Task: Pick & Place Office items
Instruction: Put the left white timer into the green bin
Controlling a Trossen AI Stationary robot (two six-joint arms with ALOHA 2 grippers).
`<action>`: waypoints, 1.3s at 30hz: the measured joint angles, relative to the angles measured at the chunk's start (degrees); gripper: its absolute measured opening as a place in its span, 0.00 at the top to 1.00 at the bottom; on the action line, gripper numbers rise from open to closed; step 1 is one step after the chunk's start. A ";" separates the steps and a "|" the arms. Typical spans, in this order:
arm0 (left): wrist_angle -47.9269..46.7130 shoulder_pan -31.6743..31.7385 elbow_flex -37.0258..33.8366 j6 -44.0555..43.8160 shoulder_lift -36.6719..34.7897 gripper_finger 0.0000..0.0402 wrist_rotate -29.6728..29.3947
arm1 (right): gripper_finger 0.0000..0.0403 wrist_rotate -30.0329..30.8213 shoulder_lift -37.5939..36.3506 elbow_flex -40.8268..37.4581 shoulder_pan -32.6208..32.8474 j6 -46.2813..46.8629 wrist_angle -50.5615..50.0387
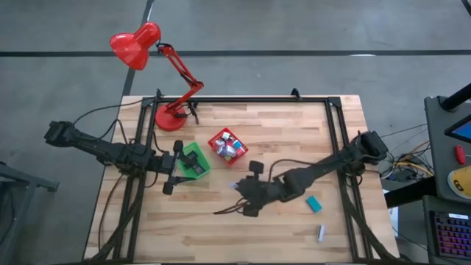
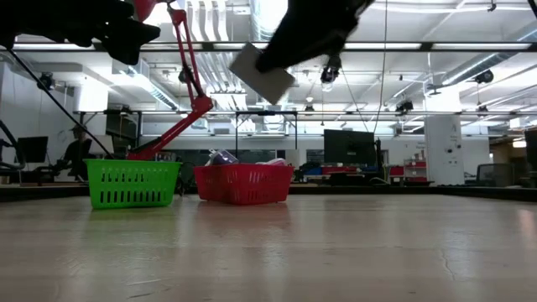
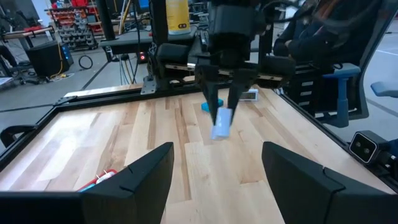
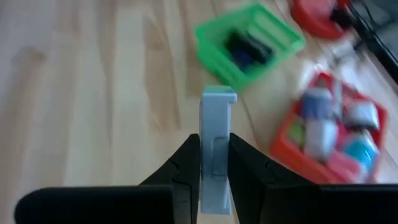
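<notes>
Pale-blue block (image 4: 216,146), pinched only at its upper end by our right hand (image 4: 214,163) above mid-surface, could pivot and drop short of the red bin (image 1: 227,145) at eleven o'clock.

Pale blue-grey stick (image 4: 216,149) upright, pinched mid-air; teal block (image 1: 314,203), grey stick (image 1: 321,232) on table

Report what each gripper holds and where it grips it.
The right gripper pinches a pale blue-grey block by its upper end, off the table. The left gripper is open and holds nothing.
</notes>
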 joint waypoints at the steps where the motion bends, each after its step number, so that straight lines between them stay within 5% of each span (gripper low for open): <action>1: -0.01 0.00 0.00 -0.01 0.00 0.38 0.00 | 0.87 -1.12 -0.19 -0.45 -0.51 -1.94 2.24; 7: 0.00 0.00 0.00 -0.01 -0.02 0.38 -0.01 | 0.87 -9.80 -0.53 -4.10 -5.48 -8.82 13.69; 20: -0.02 0.00 0.00 -0.01 0.00 0.38 0.00 | 0.87 -33.27 3.13 -18.29 -17.69 -18.19 55.38; 31: -0.02 0.00 0.00 -0.02 0.00 0.38 0.00 | 0.87 -40.20 16.41 -13.28 -24.18 -19.10 70.07; 39: -0.04 0.00 -0.02 0.00 0.00 0.38 0.00 | 0.87 -42.14 23.72 -2.25 -25.79 -19.08 64.35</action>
